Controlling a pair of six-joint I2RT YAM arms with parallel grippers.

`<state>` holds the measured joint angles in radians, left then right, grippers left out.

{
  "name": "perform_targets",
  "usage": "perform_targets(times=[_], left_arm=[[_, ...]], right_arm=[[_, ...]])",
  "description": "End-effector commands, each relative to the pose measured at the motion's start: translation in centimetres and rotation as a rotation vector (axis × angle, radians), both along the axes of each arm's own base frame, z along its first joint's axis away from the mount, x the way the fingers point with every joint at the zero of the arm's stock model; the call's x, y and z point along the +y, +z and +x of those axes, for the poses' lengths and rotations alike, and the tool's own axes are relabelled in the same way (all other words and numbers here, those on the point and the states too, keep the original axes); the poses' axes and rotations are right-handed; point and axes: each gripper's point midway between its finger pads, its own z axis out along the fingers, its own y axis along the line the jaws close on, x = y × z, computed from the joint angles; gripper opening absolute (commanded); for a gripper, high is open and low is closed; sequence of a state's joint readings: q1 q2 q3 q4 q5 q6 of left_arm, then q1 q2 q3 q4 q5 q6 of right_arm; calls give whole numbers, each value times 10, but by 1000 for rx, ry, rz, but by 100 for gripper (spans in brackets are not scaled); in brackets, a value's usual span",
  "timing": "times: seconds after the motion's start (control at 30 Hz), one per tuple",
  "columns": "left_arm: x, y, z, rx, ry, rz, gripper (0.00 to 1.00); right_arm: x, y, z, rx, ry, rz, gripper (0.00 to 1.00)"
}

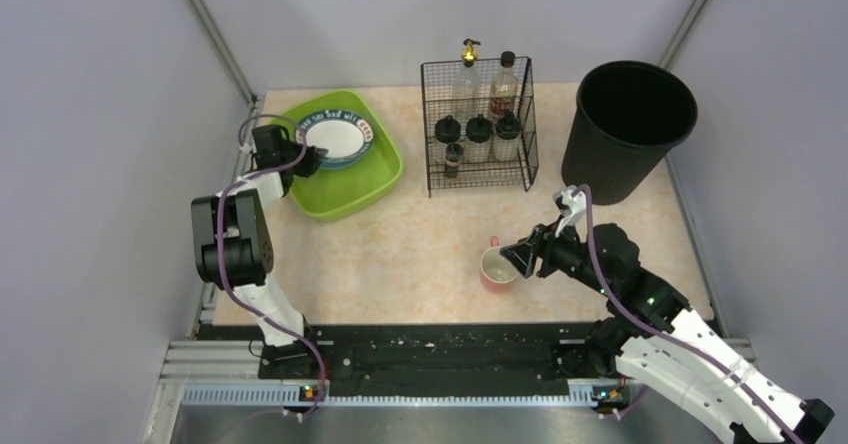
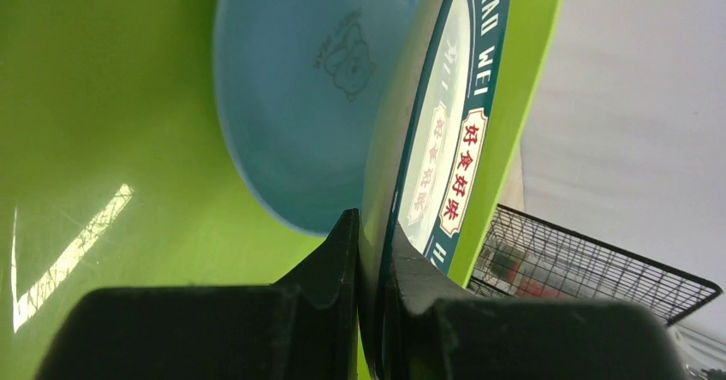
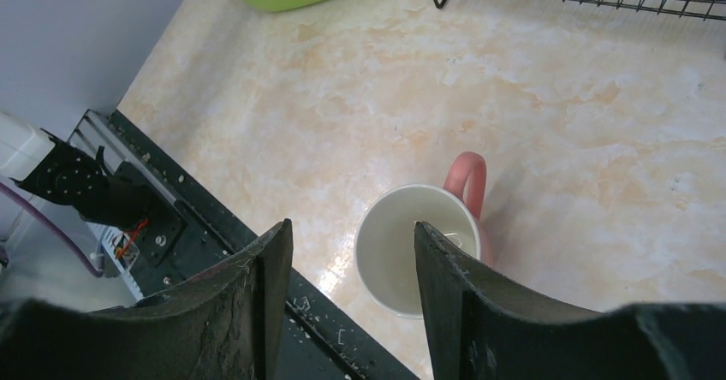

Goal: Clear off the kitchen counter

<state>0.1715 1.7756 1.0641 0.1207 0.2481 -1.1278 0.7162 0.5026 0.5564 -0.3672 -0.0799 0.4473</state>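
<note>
A round plate with a white centre and a dark teal lettered band stands tilted over a blue plate inside the lime-green tub. My left gripper is shut on the lettered plate's rim, at the tub's left side. A pink mug, white inside and empty, stands upright on the kitchen counter near the front edge. My right gripper is open just over the mug. One finger lines up over the mug's mouth, the other outside its wall.
A black wire rack with bottles and jars stands at the back centre. A tall black bin is at the back right. The black rail strip runs along the counter's near edge, close to the mug.
</note>
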Motion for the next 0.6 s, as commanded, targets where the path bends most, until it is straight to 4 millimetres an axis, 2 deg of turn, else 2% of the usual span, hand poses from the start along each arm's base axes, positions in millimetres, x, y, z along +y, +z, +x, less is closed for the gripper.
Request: perform_targets(times=[0.0,0.57], left_arm=[[6,36,30,-163,17,-10,0],[15,9,60,-142,39,-1,0]], right_arm=[[2,7,-1,-30,11,13,54],[4,-4,1,-14,18,-5,54]])
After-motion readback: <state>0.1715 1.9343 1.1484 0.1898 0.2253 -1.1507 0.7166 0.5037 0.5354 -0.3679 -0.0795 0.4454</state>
